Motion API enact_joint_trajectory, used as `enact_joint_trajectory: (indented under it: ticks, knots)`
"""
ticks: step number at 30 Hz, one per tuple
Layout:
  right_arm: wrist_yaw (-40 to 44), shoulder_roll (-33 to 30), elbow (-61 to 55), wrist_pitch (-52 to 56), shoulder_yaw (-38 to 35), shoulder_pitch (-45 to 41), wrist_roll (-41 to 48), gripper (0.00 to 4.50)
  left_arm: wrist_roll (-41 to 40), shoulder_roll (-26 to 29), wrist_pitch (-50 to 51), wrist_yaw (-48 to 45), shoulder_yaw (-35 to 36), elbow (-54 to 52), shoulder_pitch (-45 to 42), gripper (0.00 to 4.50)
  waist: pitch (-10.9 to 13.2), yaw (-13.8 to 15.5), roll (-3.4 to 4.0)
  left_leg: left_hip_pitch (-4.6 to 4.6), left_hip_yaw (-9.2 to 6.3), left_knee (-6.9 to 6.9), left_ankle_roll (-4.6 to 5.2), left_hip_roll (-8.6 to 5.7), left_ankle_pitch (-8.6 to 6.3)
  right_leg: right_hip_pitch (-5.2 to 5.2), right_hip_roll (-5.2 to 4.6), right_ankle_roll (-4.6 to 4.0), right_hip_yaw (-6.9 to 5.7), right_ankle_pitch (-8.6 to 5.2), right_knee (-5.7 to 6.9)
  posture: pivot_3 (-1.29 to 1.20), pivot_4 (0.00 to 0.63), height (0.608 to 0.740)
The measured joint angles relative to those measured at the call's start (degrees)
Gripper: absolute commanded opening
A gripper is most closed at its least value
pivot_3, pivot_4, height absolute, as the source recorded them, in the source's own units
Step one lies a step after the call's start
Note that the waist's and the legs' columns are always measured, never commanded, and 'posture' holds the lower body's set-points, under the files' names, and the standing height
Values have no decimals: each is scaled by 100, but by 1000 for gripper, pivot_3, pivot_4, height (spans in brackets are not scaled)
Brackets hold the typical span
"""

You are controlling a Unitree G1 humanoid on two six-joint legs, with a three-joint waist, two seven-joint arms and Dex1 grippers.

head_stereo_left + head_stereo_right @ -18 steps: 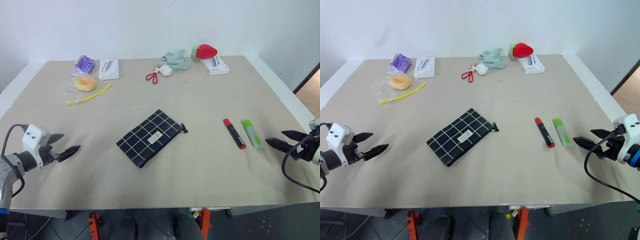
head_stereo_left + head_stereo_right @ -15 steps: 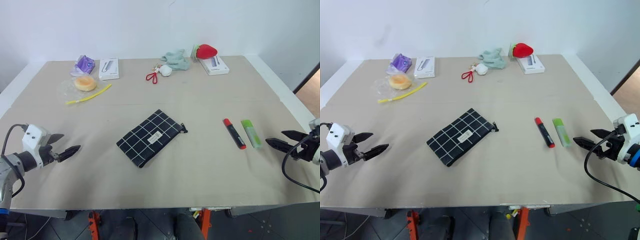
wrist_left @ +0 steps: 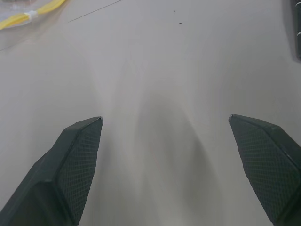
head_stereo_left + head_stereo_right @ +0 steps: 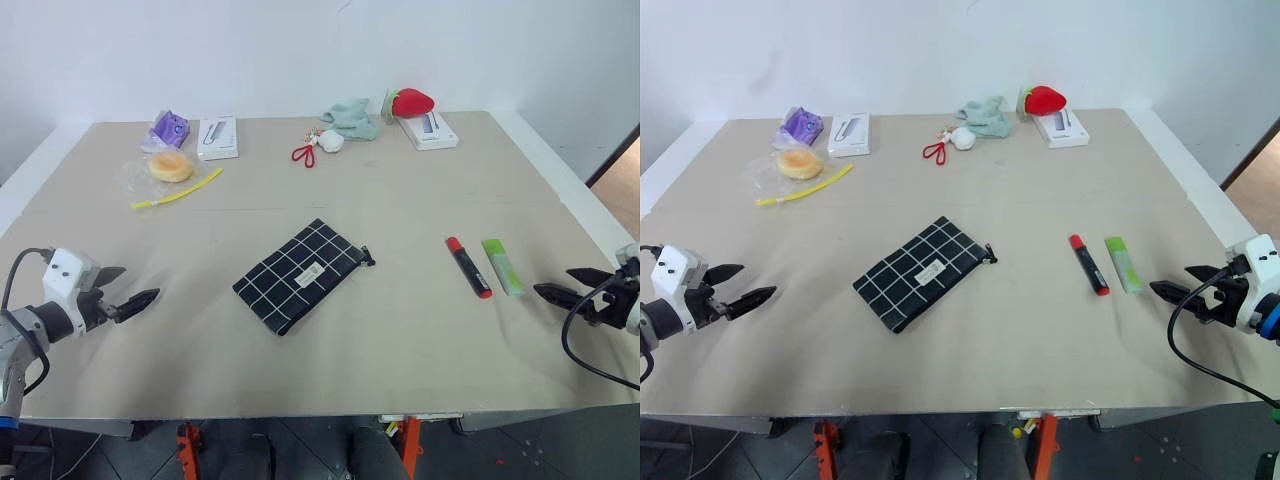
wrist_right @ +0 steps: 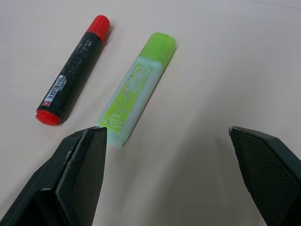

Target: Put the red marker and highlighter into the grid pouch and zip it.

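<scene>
The grid pouch [image 4: 300,275], black with white lines, lies flat and slanted in the middle of the table, its zipper cord at its right corner. To its right the red marker [image 4: 468,267] and the light-green highlighter [image 4: 502,266] lie side by side, apart from each other. My right gripper [image 4: 552,280] hovers open just right of the highlighter, pointing at it; in the right wrist view the highlighter [image 5: 136,89] and marker [image 5: 73,70] lie just ahead of its fingers. My left gripper [image 4: 138,283] stands open and holds nothing near the table's left front, well left of the pouch.
Along the back of the table [image 4: 400,340] sit a purple packet [image 4: 168,128], two white boxes [image 4: 218,137], a bun in plastic [image 4: 170,166], a yellow strip [image 4: 178,188], a red loop-handled item [image 4: 303,154], a teal cloth [image 4: 352,119] and a strawberry plush [image 4: 411,102].
My right gripper has drifted slightly toward the table's near right edge, still open. The left gripper, pouch, marker and highlighter have stayed put.
</scene>
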Motion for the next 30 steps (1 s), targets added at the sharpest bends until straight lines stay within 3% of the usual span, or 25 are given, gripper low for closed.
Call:
enact_joint_trajectory:
  ticks: [12,15,18,21,25,30]
  knots:
    - [-154,5,-13,-18,-161,-275,140,4474,-107,-138,0,63,21,-37,-47,4430,1,1,0,1,11,1,0,0,0,-4,1,4,15,6,0,0,150,740]
    - [-180,433,-1162,642,-310,-271,809,4474,-398,-512,19,135,94,-460,-63,4430,4,-19,-10,2,15,4,-1,10,0,-6,9,5,25,11,-1,0,150,740]
    - [-580,1470,-3136,1512,185,-412,1633,3659,-663,-1046,7,172,-211,-1218,-184,4500,5,-29,-18,2,16,12,-9,24,2,-9,29,4,35,26,-1,0,150,740]
    - [-1145,2065,-3874,1864,785,-657,1654,2213,-648,-1288,-65,263,-394,-1553,-186,4500,6,18,-19,-3,16,13,-20,23,7,-14,29,2,36,28,-1,0,150,740]
    - [-1826,2983,-3884,1886,1885,-1172,1002,34,-217,-1461,-538,263,-980,-1660,-222,4500,6,23,-27,-14,17,13,-31,23,13,-32,32,-9,41,38,-2,0,150,740]
    - [-2409,3627,-3167,1805,2740,-1477,188,34,656,-1305,-1631,2,-1557,-1470,-305,4500,5,22,-28,-24,18,2,-49,24,23,-51,35,-49,45,62,-2,0,150,740]
